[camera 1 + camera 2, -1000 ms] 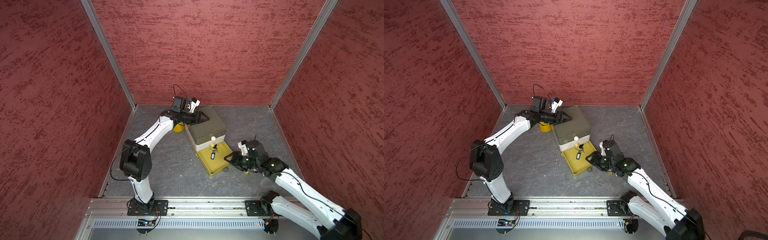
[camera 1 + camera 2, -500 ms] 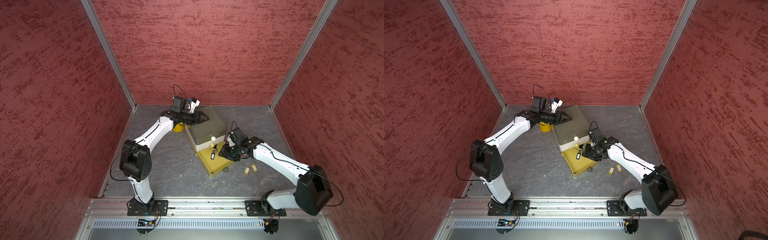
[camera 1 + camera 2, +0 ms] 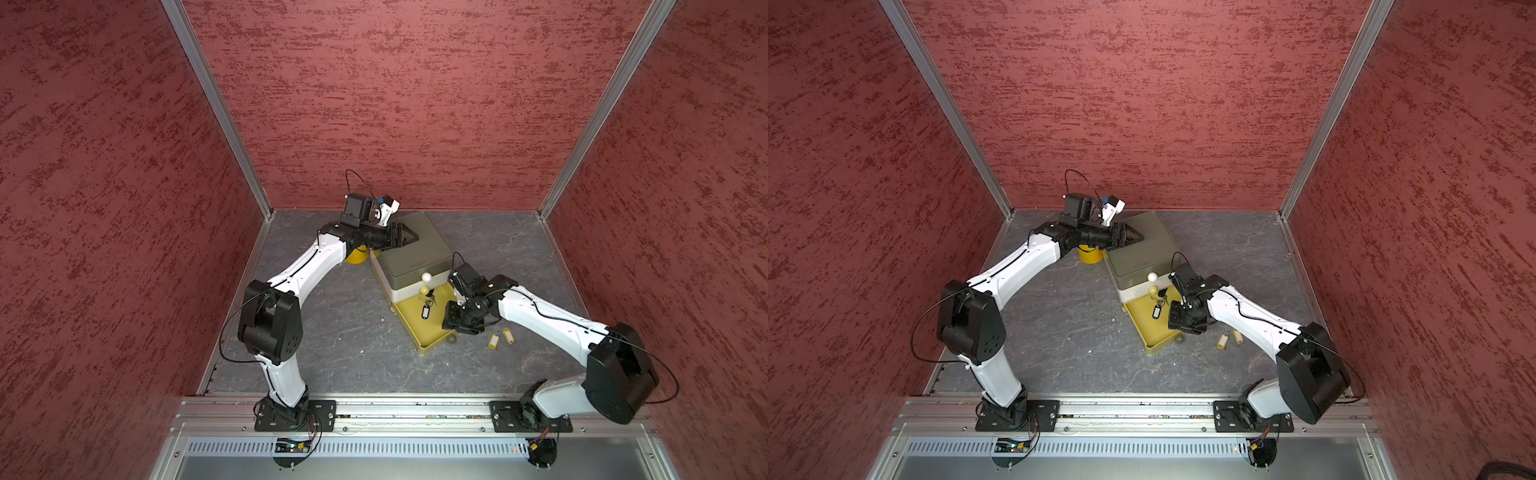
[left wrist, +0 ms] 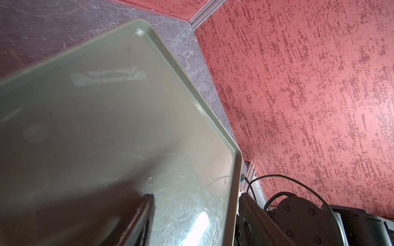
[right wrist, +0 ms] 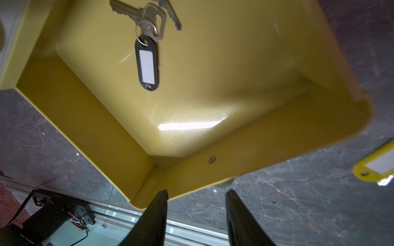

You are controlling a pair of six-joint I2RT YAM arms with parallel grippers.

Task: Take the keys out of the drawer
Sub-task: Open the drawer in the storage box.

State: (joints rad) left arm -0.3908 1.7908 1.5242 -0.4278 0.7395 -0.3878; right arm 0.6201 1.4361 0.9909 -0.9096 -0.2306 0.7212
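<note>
The yellow drawer (image 3: 432,347) stands pulled out of a grey-green cabinet (image 3: 415,257). In it lies a key on a black tag with a white label (image 5: 147,64), also seen in a top view (image 3: 424,311), with more key metal beside it (image 5: 170,15). Two yellow-tagged keys (image 3: 493,340) (image 3: 508,336) lie on the floor right of the drawer; one shows in the right wrist view (image 5: 375,168). My right gripper (image 5: 196,193) hangs open and empty over the drawer's front right rim (image 3: 457,322). My left gripper (image 4: 196,198) is open above the left part of the cabinet's top.
A yellow cup (image 3: 356,254) stands on the floor left of the cabinet, under my left arm. A white knob (image 3: 426,276) and a yellow knob (image 3: 424,289) stick out of the cabinet front above the drawer. Red walls close in on three sides.
My right arm has changed pose, its gripper going over the drawer and back to the front right rim. The yellow-tagged keys, covered a second ago, now show. The left arm has not moved.
</note>
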